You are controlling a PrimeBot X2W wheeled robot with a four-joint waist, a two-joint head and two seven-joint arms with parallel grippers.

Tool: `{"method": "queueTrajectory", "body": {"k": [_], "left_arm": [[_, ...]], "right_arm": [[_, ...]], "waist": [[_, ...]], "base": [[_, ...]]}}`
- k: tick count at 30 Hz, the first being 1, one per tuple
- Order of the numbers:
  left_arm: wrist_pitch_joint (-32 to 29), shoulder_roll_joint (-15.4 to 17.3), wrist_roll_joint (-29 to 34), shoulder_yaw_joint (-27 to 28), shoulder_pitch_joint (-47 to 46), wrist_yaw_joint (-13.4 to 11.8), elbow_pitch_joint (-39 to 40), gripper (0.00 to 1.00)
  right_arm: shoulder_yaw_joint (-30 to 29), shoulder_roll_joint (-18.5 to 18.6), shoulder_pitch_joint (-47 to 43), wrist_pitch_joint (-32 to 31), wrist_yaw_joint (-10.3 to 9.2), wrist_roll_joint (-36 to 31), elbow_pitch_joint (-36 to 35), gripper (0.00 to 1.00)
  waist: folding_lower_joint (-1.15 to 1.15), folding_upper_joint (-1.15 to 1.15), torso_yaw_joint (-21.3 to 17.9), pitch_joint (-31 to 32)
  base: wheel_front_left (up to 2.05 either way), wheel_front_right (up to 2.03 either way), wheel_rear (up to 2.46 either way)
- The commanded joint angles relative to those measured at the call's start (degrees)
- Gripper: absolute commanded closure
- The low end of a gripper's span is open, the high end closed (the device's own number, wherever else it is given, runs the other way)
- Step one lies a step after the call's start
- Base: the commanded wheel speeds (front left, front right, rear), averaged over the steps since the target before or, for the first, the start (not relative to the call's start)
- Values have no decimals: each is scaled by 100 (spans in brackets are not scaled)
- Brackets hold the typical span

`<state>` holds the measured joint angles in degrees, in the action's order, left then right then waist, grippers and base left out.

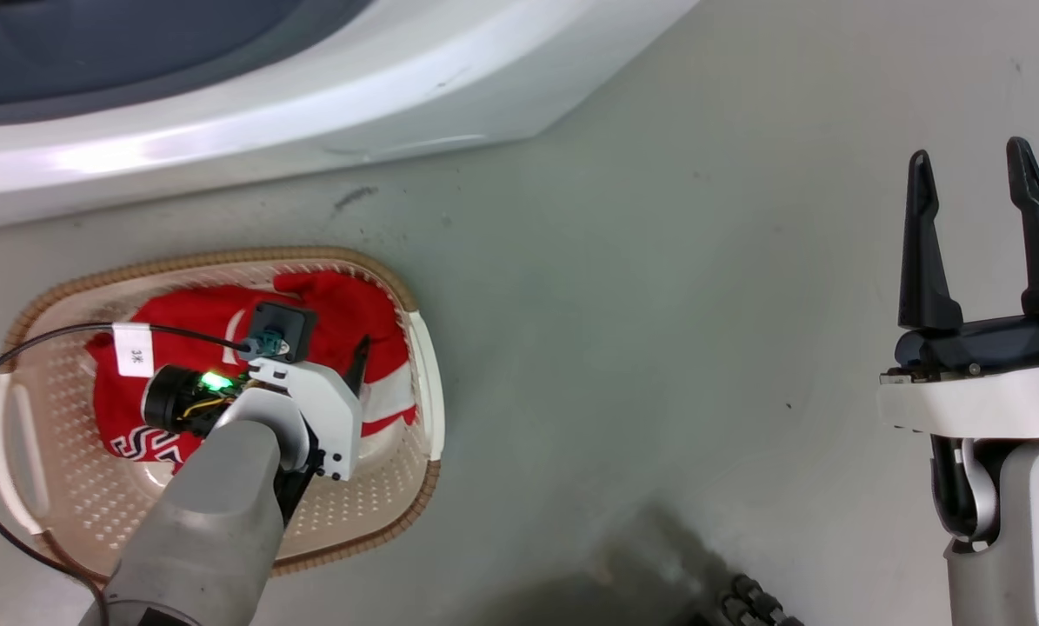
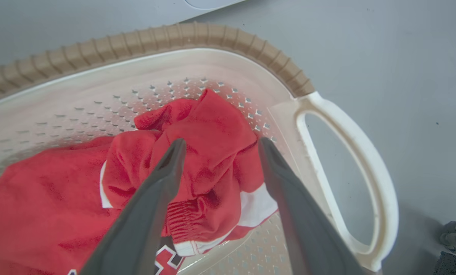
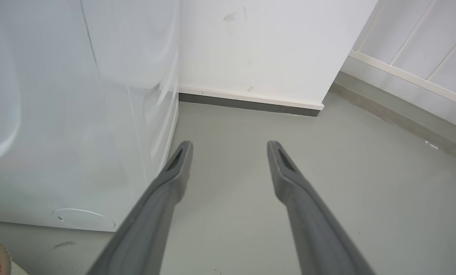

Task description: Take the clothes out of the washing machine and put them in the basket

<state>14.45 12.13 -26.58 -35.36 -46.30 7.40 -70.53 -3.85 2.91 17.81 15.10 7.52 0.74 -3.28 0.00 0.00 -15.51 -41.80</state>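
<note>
Grey floor (image 1: 658,348) stretches out around me. At near right, my right end effector (image 1: 969,152) hangs released above it, grasping nothing. At left, my left end effector (image 2: 222,141) is released too, its fingers parted over the clothes (image 2: 52,198): both red garments are heaped inside the basket (image 2: 220,32). Lifting carelessly could snag cloth on a finger and drag it over the rim. The basket's right handle (image 2: 365,160) sits close. Just beyond the far rim stands the washing machine (image 1: 310,113). Open floor lies rightward.
</note>
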Motion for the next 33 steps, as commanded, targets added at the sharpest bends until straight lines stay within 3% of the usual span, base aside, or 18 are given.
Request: {"method": "queueTrajectory", "body": {"k": [1, 6, 14, 18, 26, 33], "left_arm": [[44, 2, -18, 0, 53, -16, 43, 0], [81, -18, -62, 199, 261, -95, 529, 0], [75, 169, 188, 804, 778, -266, 2125, 0], [75, 201, 322, 1278, 1139, -246, 3038, 0], [75, 189, 803, 2363, 2103, -458, 4650, 0], [74, -90, 1554, 3199, 3264, -582, 6269, 0]], "right_arm": [[-35, -5, -20, 9, -6, -52, 31, 0], [-104, -5, -176, 9, -6, -144, 110, 0], [-200, -3, -466, 9, -6, -321, 171, 0], [-237, -3, -632, 9, -6, -442, 186, 0], [-280, -3, -982, 9, -6, -548, 182, 0], [-339, -3, -1278, 9, -6, -450, 52, 0]], "waist": [[0, 0, 148, 292], [0, 0, 372, 933], [0, 0, 766, 1895], [0, 0, 962, 2324], [0, 0, 1203, 2925], [0, 0, 1342, 3312]], "base": [[0, 0, 0], [0, 0, 0], [0, 0, 0], [0, 0, 0], [0, 0, 0], [0, 0, 0]]}}
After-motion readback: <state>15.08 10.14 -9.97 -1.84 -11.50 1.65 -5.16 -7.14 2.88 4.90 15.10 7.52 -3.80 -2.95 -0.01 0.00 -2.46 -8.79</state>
